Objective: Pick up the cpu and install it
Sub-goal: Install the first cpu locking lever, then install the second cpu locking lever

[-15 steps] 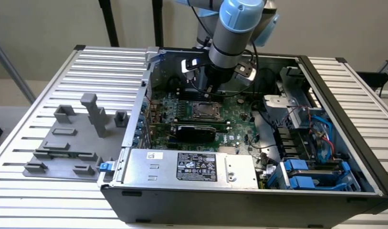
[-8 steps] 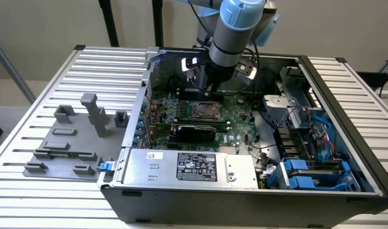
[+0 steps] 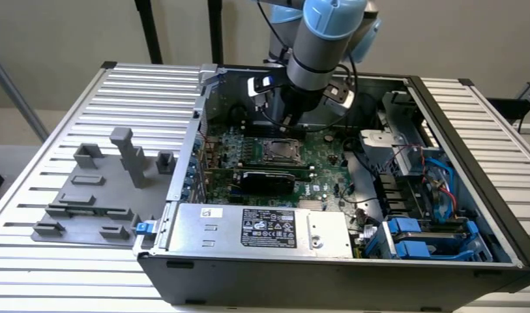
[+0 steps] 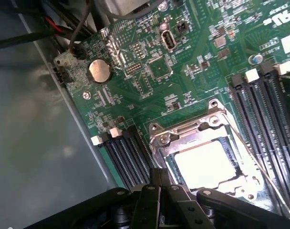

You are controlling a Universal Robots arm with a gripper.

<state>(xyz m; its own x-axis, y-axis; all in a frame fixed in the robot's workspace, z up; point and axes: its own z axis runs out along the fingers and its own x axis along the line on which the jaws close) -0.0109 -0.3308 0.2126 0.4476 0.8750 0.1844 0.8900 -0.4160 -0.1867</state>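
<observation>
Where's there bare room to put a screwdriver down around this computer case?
The slatted table is bare beyond the grey fixture plate, and along the exterior view's right of the case. Inside is crowded: motherboard, power supply, cables and drive bays, with the gripper by the socket.

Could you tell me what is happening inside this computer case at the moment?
A single robot arm reaches into the open computer case, its hand shut and empty just above the motherboard. The cpu already lies in the socket frame.
</observation>
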